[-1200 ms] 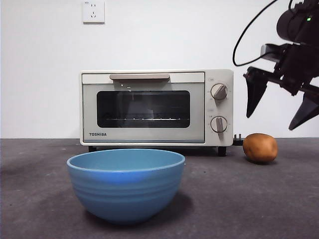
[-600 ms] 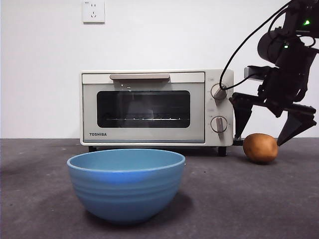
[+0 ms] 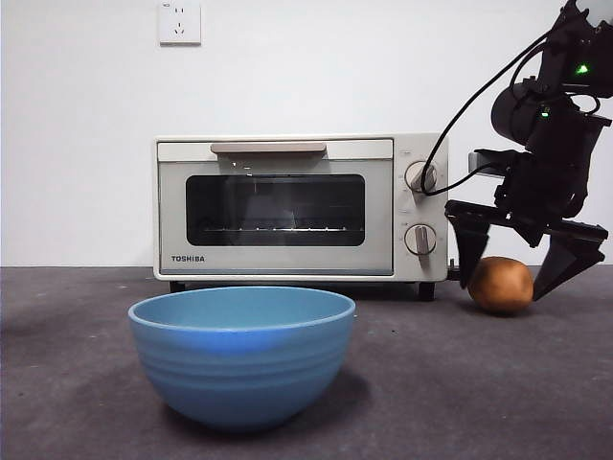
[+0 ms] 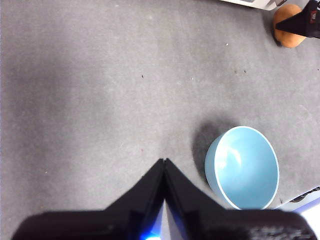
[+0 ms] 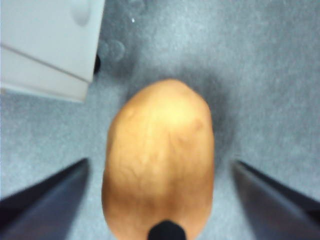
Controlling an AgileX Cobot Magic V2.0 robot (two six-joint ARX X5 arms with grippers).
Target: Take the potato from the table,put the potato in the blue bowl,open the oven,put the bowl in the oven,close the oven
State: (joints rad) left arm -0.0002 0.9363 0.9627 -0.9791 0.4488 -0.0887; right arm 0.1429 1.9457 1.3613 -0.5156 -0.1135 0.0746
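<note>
Dark grey and faintly speckled, the matte counter [image 3: 498,383] spans the whole scene and meets a plain white wall [image 3: 86,144] along its far edge. Backed against that edge stands the oven [image 3: 301,207], a cream-white box with a dark glass door, a beige bar handle across the top, two round knobs stacked on its right panel and a wire rack visible through the glass; the door is closed. A white wall socket [image 3: 179,21] sits above it. Near the front edge rests the blue bowl [image 3: 242,354], wide, round and glossy, with faint horizontal ridges and a narrower base; it is empty, with bare counter all round it. The potato [image 3: 500,285], smooth, oval and golden-brown, lies on the counter just beside the oven's right-hand foot, well apart from the bowl. The right pincer [image 3: 522,259] is released, its two black jaws spread wide and reaching down on either side of the potato without touching it; the oven's side wall is close to one jaw, while open counter lies beyond the other. The left pincer [image 4: 164,162] is clenched, its jaws pressed tip to tip, high over bare counter beside the bowl.
</note>
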